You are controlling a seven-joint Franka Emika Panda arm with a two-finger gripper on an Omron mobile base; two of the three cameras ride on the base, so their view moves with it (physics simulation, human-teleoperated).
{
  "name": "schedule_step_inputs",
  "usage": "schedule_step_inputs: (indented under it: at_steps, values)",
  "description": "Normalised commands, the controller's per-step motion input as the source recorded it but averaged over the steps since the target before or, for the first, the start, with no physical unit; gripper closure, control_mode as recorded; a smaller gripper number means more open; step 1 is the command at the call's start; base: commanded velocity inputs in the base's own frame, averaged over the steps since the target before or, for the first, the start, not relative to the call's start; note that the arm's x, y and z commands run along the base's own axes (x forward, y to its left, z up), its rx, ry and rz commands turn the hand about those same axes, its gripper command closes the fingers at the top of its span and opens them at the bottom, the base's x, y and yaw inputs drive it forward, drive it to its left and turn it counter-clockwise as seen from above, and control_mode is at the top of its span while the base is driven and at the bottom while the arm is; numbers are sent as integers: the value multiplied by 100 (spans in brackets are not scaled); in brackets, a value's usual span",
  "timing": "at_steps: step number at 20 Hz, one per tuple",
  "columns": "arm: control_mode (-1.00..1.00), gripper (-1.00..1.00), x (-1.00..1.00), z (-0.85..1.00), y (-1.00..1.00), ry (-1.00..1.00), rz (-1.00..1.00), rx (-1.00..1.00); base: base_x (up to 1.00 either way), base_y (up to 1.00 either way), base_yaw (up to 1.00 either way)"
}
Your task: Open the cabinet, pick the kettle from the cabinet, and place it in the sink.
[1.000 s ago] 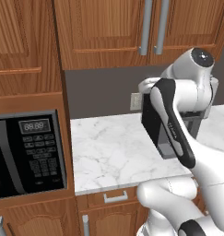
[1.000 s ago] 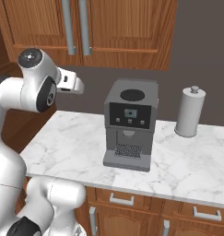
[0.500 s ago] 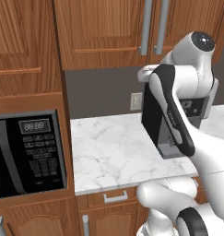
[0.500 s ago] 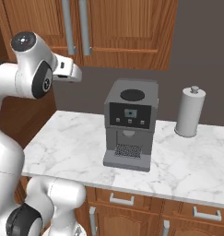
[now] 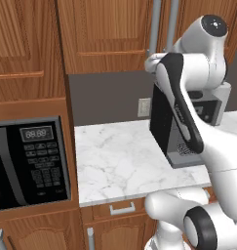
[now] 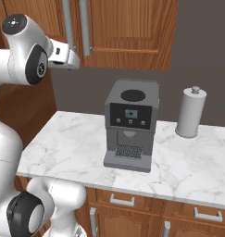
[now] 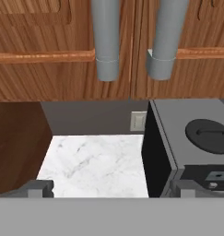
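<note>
So, quick rundown from where I'm standing:

gripper [image 7: 111,191]: jaws spread wide, nothing between them, raised up near the bottom edge of the cabinet [image 6: 128,28].
cabinet: both doors shut, the two grey bar handles [image 7: 106,39] hanging side by side at the door seam.
which way: in the hand view the handles sit at about 12 o'clock from the fingertips, one a touch toward 11, the other toward 1.
long axis: handles run vertical, so the jaws need to straddle one sideways.
kettle: presumably behind those closed doors.
coffee machine [image 6: 131,122]: on the marble counter [image 5: 120,161] at roughly 4 o'clock, well below the handles.
step: I'd guess reaching for a handle.
</note>
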Motion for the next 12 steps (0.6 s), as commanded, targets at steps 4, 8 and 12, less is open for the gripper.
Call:
schedule_step_inputs:
  at_steps: [4, 8, 12]
  values:
    - [-100, -100, 7, 35, 5, -5, -7, 0, 0, 0, 0]
    - [-100, -100, 8, 28, 3, -8, -5, 0, 0, 0, 0]
    - [-100, -100, 7, 25, 1, -5, -3, 0, 0, 0, 0]
